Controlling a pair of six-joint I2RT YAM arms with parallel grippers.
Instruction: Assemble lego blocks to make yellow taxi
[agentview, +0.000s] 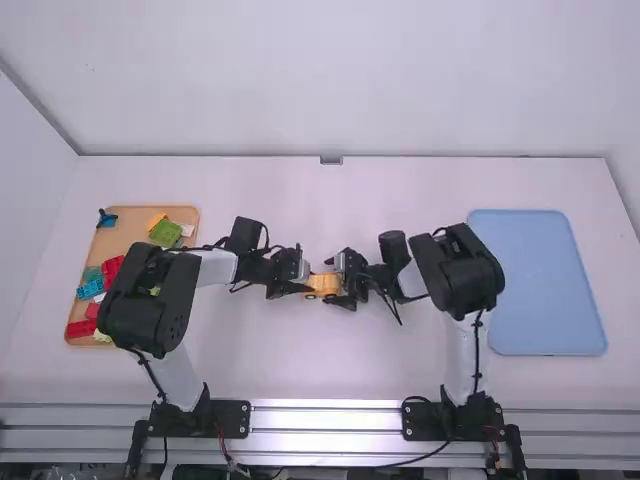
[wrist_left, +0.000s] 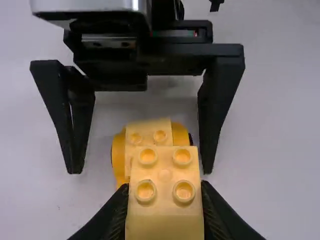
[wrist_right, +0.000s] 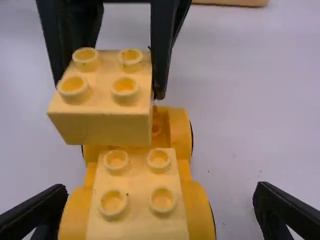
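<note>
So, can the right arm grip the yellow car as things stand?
Probably yes: the right tool stands open with the yellow car between its fingers and nothing in the gaps. The left tool holds a yellow block over the end toward its own arm, seemingly clear.

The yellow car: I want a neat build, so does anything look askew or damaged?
Slightly askew: the yellow block gripped by the left pincer hangs above the car, unseated, and seems a little off its centre line. That may just be mid-placement. No damage shows.
</note>
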